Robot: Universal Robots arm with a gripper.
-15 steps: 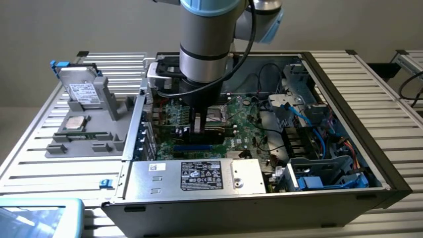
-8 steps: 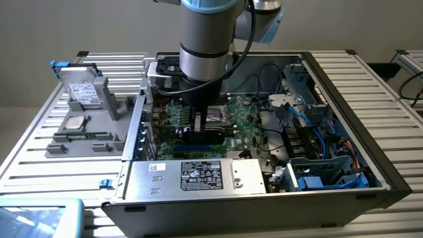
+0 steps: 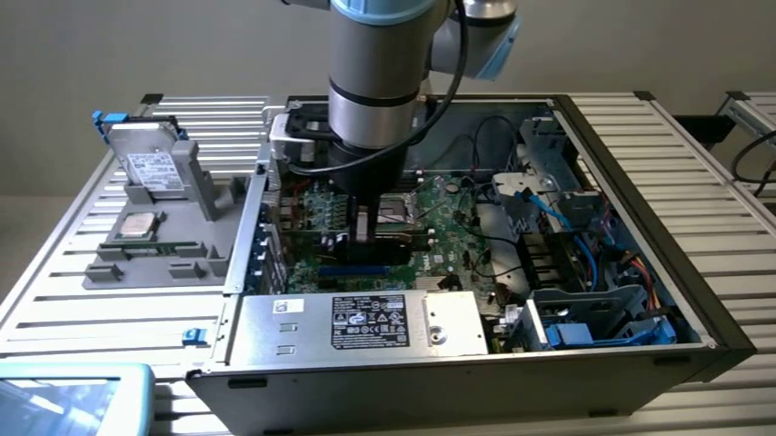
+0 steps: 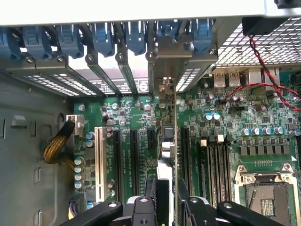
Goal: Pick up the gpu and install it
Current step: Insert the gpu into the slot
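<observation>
Over the motherboard, the tool grips the gpu edge-down, bracket facing the rear slots.

My claw is hanging inside the computer case, which is sitting on the table. It is gripping the gpu upright on edge over the motherboard, among its slots. A parts tray is sitting beside the case, at the exterior view's left.
</observation>
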